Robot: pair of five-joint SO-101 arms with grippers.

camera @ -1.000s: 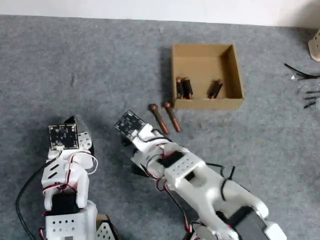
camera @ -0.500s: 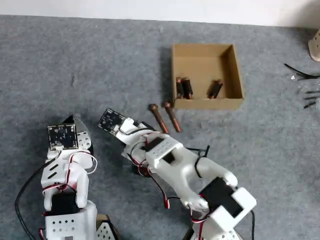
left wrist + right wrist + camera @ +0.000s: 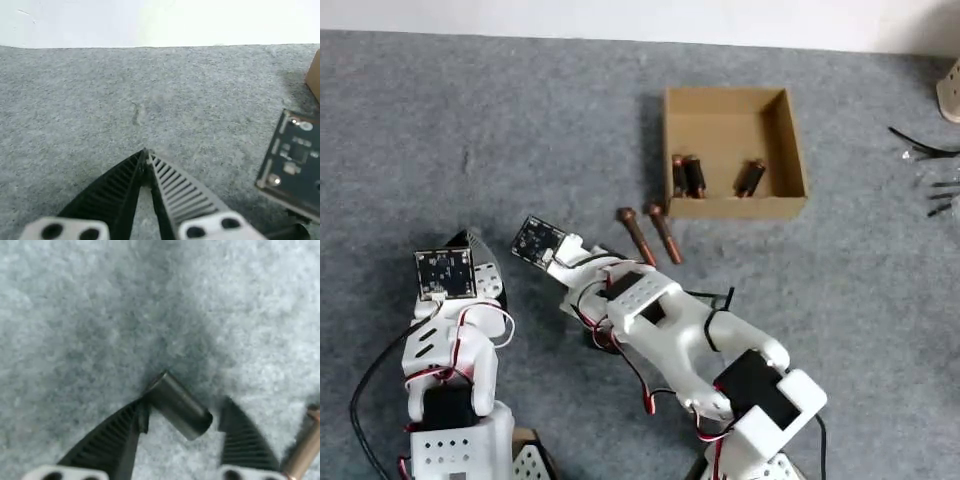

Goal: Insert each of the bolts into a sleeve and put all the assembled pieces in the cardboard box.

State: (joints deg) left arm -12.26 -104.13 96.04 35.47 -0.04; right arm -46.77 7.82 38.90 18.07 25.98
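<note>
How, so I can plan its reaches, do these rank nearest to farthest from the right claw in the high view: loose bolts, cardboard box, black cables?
1. Loose bolts, just beyond the wrist.
2. Cardboard box, behind the bolts.
3. Black cables, at the view's right edge.

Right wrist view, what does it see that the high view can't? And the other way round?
Right wrist view's extra: a dark sleeve lying on its side between the fingers of the open right pincer. High view's extra: the cardboard box with assembled pieces inside, and the left arm. Both: the grey mat and a copper bolt near the pincer. The high view has two bolts lying in front of the box.
</note>
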